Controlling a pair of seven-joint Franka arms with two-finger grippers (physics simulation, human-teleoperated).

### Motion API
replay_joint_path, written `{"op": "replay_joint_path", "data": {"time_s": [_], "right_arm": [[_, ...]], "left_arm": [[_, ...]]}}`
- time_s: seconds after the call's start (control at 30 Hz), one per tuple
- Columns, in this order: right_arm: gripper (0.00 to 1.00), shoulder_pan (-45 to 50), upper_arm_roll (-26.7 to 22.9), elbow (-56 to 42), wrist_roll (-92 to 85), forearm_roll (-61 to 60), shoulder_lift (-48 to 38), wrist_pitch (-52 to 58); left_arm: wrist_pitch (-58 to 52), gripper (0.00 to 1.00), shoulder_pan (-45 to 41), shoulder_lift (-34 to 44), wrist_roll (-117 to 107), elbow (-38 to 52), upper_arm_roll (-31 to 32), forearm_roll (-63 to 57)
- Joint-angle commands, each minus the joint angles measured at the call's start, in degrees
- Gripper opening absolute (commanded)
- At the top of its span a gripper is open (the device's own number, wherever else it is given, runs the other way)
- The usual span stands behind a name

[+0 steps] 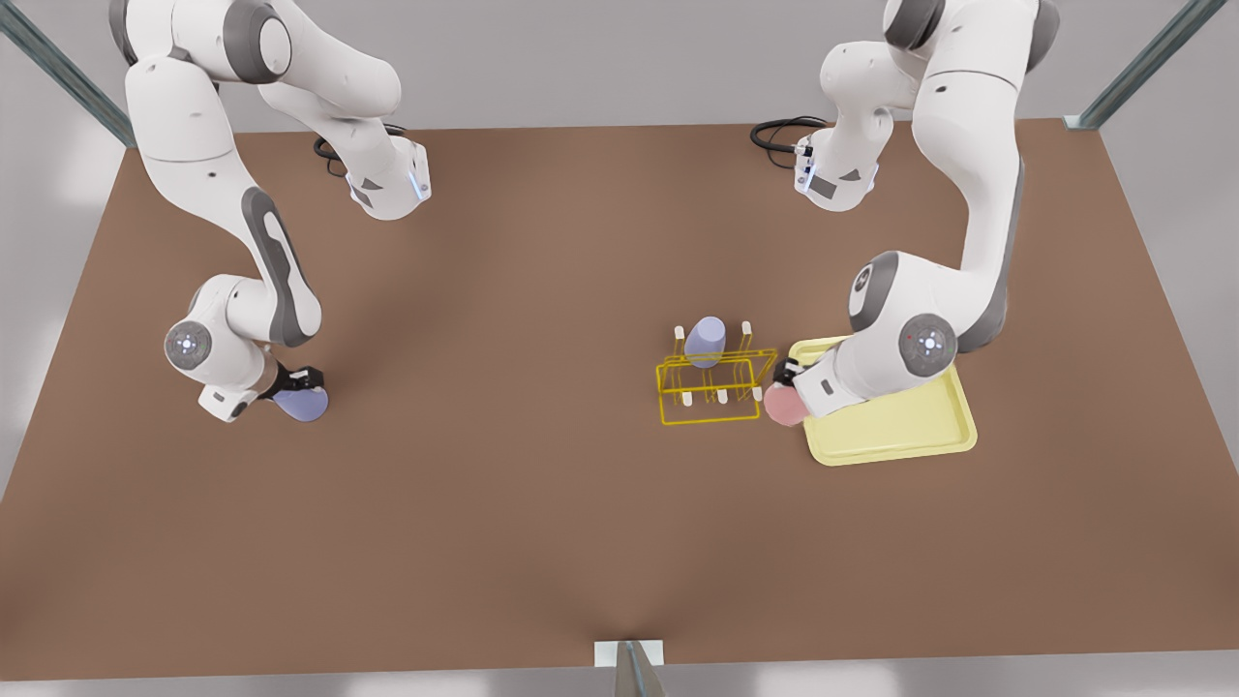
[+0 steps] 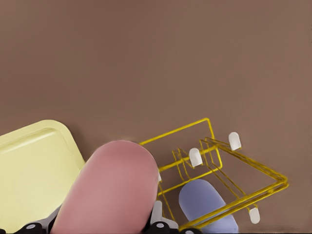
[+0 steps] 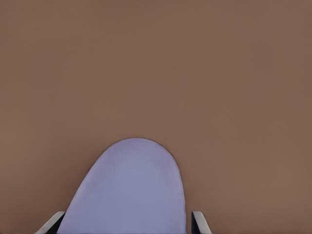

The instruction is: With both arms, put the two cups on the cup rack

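A salmon pink cup (image 1: 784, 405) (image 2: 109, 190) is held by my left gripper (image 1: 787, 385), shut on it, at the front view's right, just beside the near right corner of the yellow wire cup rack (image 1: 716, 364) (image 2: 217, 148). A lavender cup (image 1: 706, 339) (image 2: 204, 204) sits over one of the rack's far pegs. At the front view's left, my right gripper (image 1: 293, 387) is shut on another lavender cup (image 1: 303, 404) (image 3: 129, 190), held tilted low over the bare table, far from the rack. Its fingertips (image 3: 200, 222) show on either side of that cup.
A pale yellow flat tray (image 1: 900, 426) (image 2: 34, 165) lies directly to the front view's right of the rack, under my left arm's wrist. The brown table (image 1: 503, 484) stretches open between the two arms and toward the near edge.
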State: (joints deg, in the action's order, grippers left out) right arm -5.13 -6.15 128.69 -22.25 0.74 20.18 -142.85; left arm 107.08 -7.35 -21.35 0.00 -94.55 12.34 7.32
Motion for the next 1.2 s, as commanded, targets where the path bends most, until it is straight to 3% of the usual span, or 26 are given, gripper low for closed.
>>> {"op": "replay_joint_path", "data": {"time_s": [0.0, 0.33, 0.37, 0.43, 0.83, 0.9, 1.17], "right_arm": [[0.92, 0.04, 0.0, -0.02, -1.22, -0.12, 0.04, -0.24], [0.87, 0.12, 0.17, -0.55, -1.31, -0.12, -0.23, 0.38], [0.87, 0.12, 0.17, -0.55, -1.31, -0.12, -0.05, 0.38], [0.87, 0.12, 0.17, -0.55, -1.31, -0.12, 0.47, 0.29], [0.81, 0.21, 0.44, -0.99, -1.4, -0.12, -0.05, 1.17], [0.81, 0.21, 2.19, -1.95, -1.4, -0.47, -1.02, 3.1], [0.81, 0.56, 19.16, -6.52, 2.3, -9.7, -4.45, 6.62]], "left_arm": [[-6.35, 0.82, -0.55, -0.36, -16.96, -0.02, 0.76, -1.34], [-3.37, 0.83, -1.08, -4.23, -18.54, -0.02, 2.78, -1.34], [-3.1, 0.85, -1.08, -4.67, -18.54, -0.02, 2.78, -1.43], [-3.01, 1.0, -1.08, -5.02, -18.54, -0.02, 2.78, -1.43], [-5.12, 1.0, -1.0, -5.55, -20.12, -1.52, 2.78, -1.87], [-5.21, 1.0, -1.0, -5.55, -20.12, -1.52, 2.69, -1.87], [-8.11, 1.0, -0.73, -5.37, -21.0, -1.52, 2.69, -1.96]]}}
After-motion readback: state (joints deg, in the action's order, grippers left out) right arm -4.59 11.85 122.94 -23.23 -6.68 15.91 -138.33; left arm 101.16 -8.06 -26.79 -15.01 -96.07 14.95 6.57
